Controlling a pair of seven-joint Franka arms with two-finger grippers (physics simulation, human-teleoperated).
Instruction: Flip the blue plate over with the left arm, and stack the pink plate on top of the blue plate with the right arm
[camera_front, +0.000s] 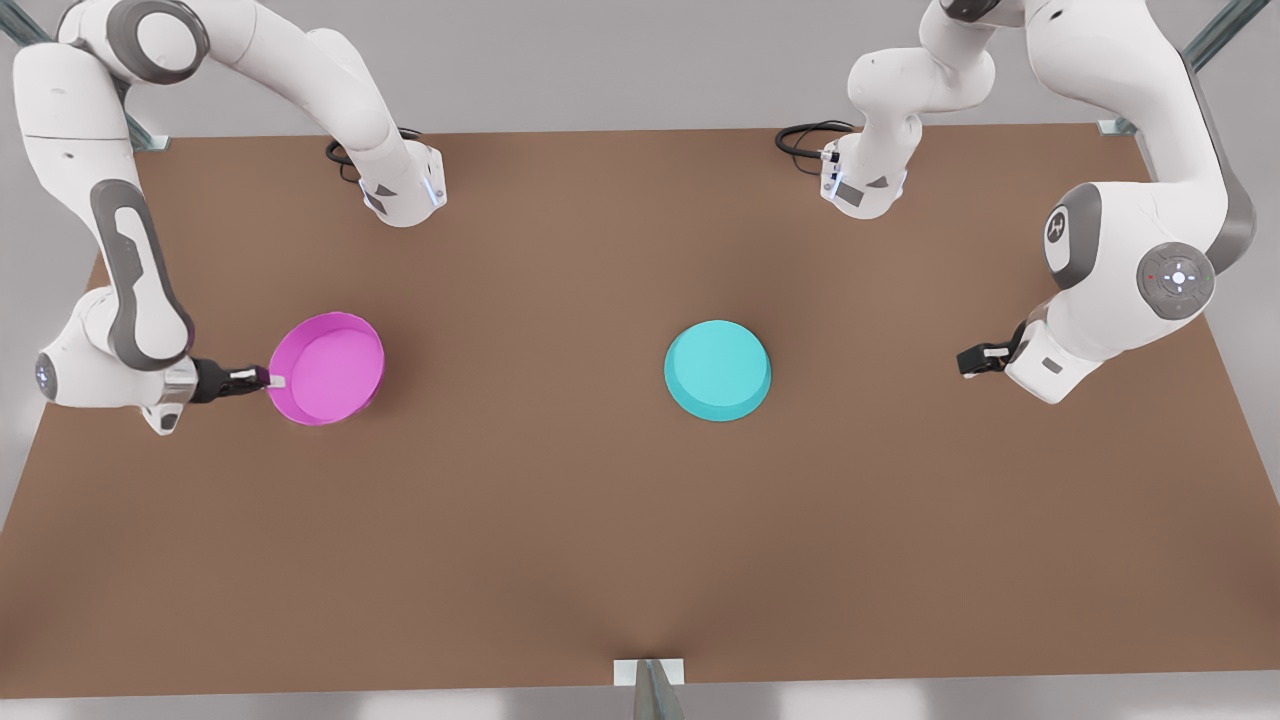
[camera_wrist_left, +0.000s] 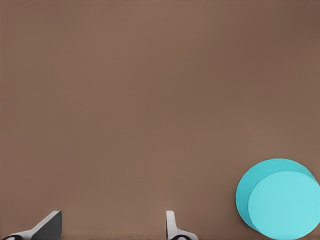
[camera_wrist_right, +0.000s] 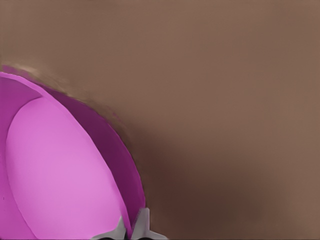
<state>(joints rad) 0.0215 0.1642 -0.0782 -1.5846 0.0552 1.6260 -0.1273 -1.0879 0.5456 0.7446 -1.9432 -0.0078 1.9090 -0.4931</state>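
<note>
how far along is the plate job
Done: the blue plate lies upside down, flat bottom up, and the left gripper hangs open, clear of it. In hand: the right gripper is shut on the pink plate's rim. Left: carrying it over and stacking it on the blue plate.

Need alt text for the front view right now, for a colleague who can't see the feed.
The right gripper, at the front view's left, is pinching the rim of the round magenta-pink plastic plate, open side up in the air above the brown table. The round turquoise plastic plate lies upside down near the centre. The left gripper waits open, apart from it, at the front view's right.
</note>
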